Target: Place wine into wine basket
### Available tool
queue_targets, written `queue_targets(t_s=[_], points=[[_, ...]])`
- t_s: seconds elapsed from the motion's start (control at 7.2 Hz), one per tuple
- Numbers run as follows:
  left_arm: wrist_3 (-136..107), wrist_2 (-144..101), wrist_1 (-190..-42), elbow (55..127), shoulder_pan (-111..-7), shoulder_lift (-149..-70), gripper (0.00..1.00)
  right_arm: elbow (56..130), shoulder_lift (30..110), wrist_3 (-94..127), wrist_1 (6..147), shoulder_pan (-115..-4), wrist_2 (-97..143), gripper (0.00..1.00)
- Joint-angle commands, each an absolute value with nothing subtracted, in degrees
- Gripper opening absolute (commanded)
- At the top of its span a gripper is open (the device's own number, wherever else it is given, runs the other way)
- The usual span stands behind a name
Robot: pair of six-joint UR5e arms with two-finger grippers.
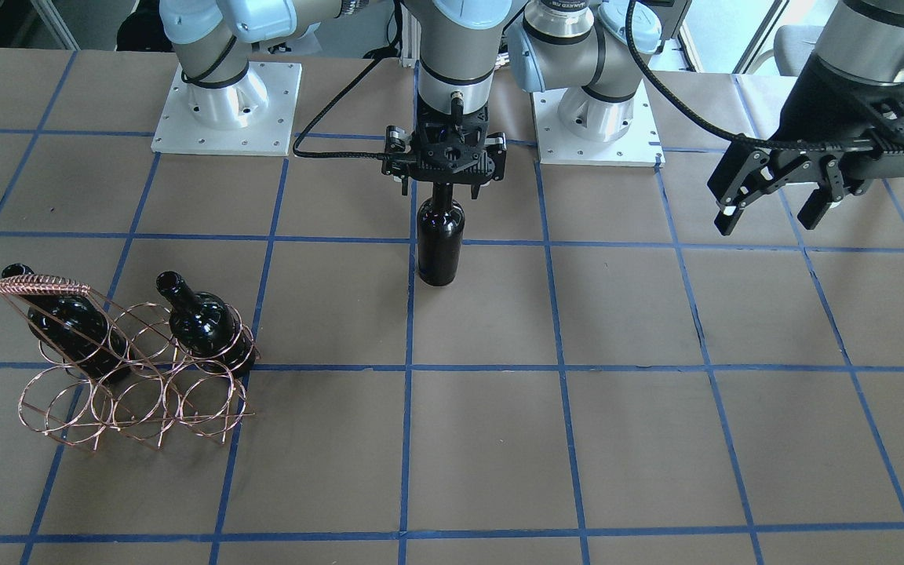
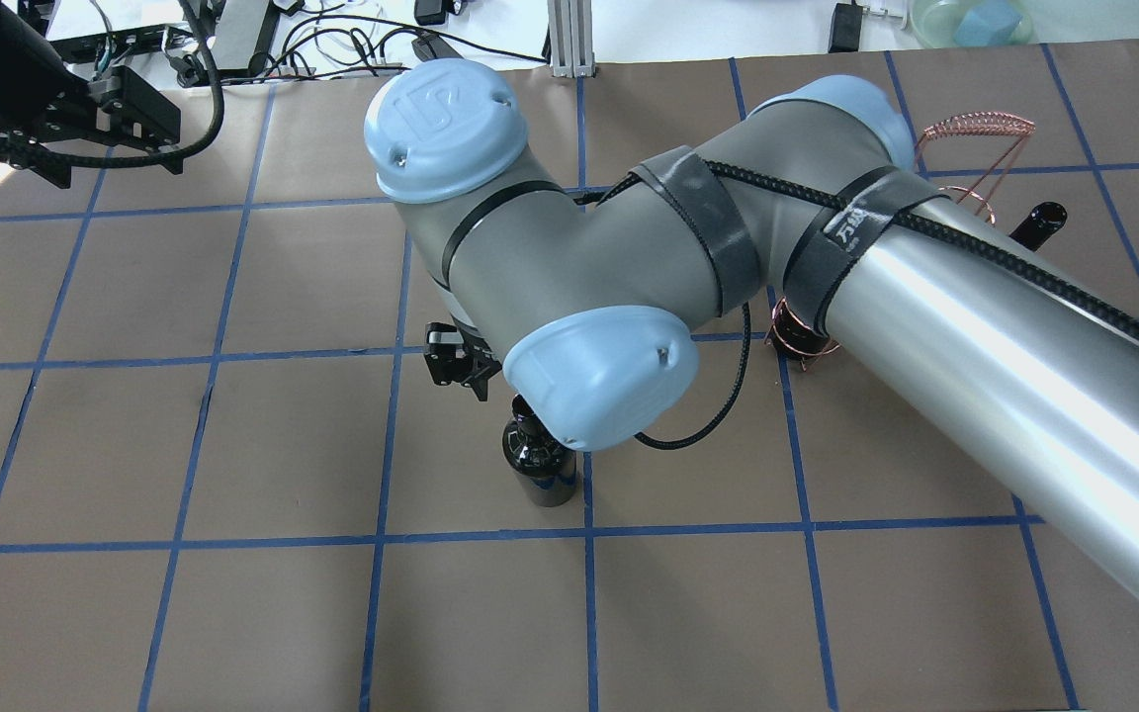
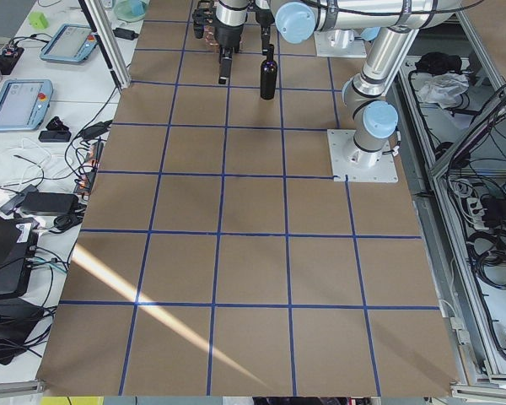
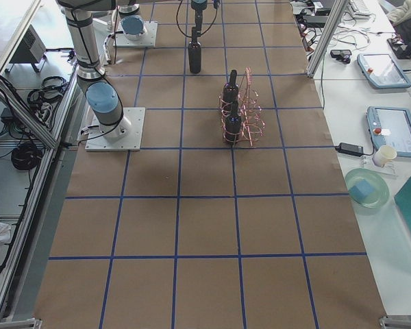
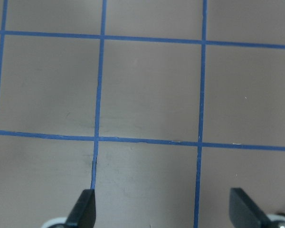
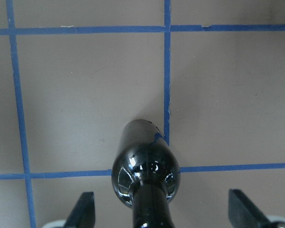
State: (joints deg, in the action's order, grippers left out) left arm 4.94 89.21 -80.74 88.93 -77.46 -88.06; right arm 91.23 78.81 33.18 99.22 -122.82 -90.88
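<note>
the wine [image 6: 143,164] looms close under the right wrist camera, standing upright on the table [image 1: 491,447] at a blue tape crossing. the right gripper [image 6: 161,194] is spread wide around its neck, with both fingers clear of the glass. the basket [image 1: 42,283] sits well apart and holds two other bottles [image 1: 209,323]. the left gripper [image 5: 161,191] hangs spread above the table, gripping nothing.

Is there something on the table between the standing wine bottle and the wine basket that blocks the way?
Nothing visible does. Only bare table lies between the wine bottle and the wine basket. Two other bottles already sit in its rings; the remaining rings look empty.
</note>
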Motion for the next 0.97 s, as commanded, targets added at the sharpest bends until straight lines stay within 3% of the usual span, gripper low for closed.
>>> queue_targets(t_s=[0.0,0.28,0.42,0.56,0.83], points=[[-3.4,95.1,-80.5,86.7,-83.2,-90.7,1.0,92.8,79.0,33.1,99.4,-123.1,-90.8,0.99],[-6.9,98.3,-80.9,88.7,-90.3,-90.5,1.0,92.8,79.1,33.0,99.5,-123.2,-91.3,0.84],[-5.6,98.2,-81.1,91.6,-90.0,-88.7,0.98,92.8,79.0,33.7,99.5,-123.2,-90.6,0.7],[-4.4,97.6,-80.8,91.8,-88.7,-88.3,0.98,92.8,79.0,33.5,99.5,-123.2,-90.3,0.63],[-3.1,85.7,-81.2,92.2,-86.0,-88.2,1.0,92.8,79.0,33.1,99.4,-123.2,-88.6,0.63]])
